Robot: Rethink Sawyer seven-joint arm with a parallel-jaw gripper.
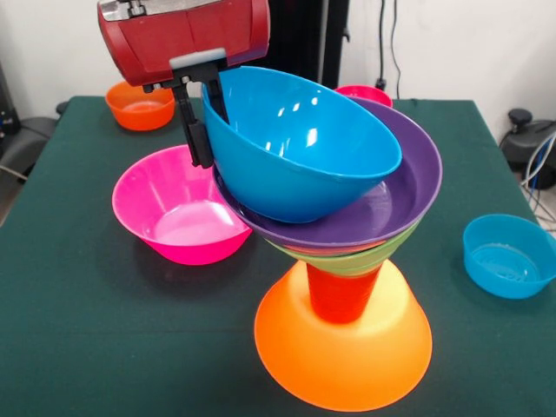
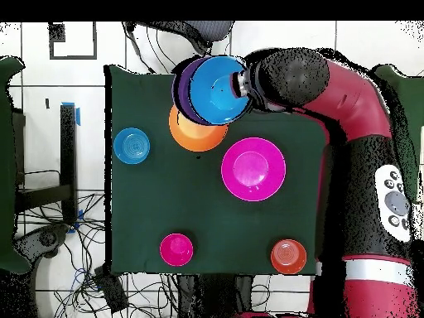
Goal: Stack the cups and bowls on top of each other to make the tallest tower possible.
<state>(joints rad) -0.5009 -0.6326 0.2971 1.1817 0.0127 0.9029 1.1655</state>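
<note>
pink bowl beside tower, sm blue bowl apart

A tower stands near the table's front edge; a bowl tilts on top, seemingly gripper-held; another bowl sits left.

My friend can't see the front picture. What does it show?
The gripper holds a big blue bowl tilted on the tower: purple bowl, orange-red cup, upside-down orange bowl. A pink bowl sits beside it.
</note>
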